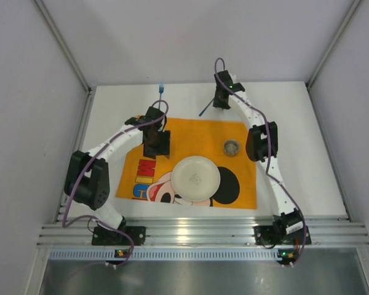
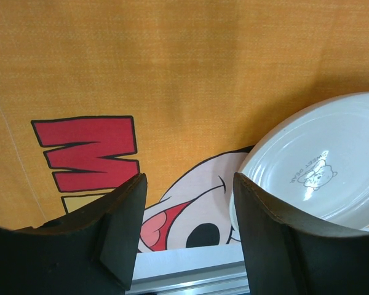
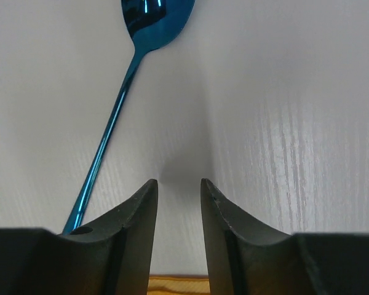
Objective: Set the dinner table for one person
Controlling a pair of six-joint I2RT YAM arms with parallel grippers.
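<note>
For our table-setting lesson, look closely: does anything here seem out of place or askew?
Yes. The blue spoon lies slanted on the bare dinner table, beyond the orange placemat's far edge, not beside the plate. A second blue utensil also lies off the mat, near the table's far edge.

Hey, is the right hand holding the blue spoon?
No, the blue spoon lies on the dinner table beside the right hand, whose gap is empty.
</note>
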